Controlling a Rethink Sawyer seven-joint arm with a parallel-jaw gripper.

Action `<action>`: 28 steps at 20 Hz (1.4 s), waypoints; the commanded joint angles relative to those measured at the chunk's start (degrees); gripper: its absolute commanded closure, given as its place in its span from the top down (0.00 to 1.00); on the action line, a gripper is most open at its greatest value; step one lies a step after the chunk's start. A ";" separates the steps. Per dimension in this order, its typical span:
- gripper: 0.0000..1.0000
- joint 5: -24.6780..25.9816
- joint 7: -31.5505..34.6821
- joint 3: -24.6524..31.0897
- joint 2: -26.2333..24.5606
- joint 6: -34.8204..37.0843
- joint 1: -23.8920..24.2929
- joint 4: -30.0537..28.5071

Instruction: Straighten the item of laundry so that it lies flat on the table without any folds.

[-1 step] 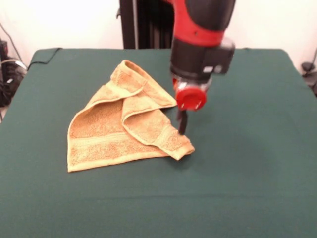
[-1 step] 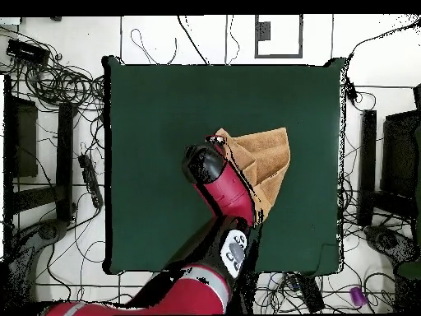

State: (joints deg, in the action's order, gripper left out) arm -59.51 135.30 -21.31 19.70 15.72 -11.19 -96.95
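The item of laundry (image 1: 119, 134) is an orange-tan towel lying left of the table's (image 1: 247, 158) middle. It is folded over itself into a rough triangle, with one flap doubled back across its right half. My gripper (image 1: 182, 130) hangs from the red and black arm, its dark tip right at the towel's right edge, just above the near right corner. Whether it touches the cloth is unclear. In the overhead view the arm's head (image 2: 204, 163) covers the gripper and the edge of the towel (image 2: 267, 156) beside it, on the green table (image 2: 156, 123).
The green cloth stretches wide on every side of the towel. A black column (image 1: 148, 25) stands behind the table. Off the table, cables (image 2: 57, 82) and dark stands (image 2: 367, 156) ring its edges.
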 commanded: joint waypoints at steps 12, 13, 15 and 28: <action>1.00 25.35 -5.81 -1.95 15.92 10.78 5.31 -18.20; 1.00 26.79 -5.60 -1.52 16.25 10.96 5.80 -18.07; 1.00 29.67 -5.17 -0.66 16.91 11.31 6.79 -17.82; 1.00 40.72 1.22 4.19 18.64 5.79 10.30 -20.73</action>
State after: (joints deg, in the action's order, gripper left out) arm -22.29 135.30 -24.96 39.15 20.97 0.26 -112.64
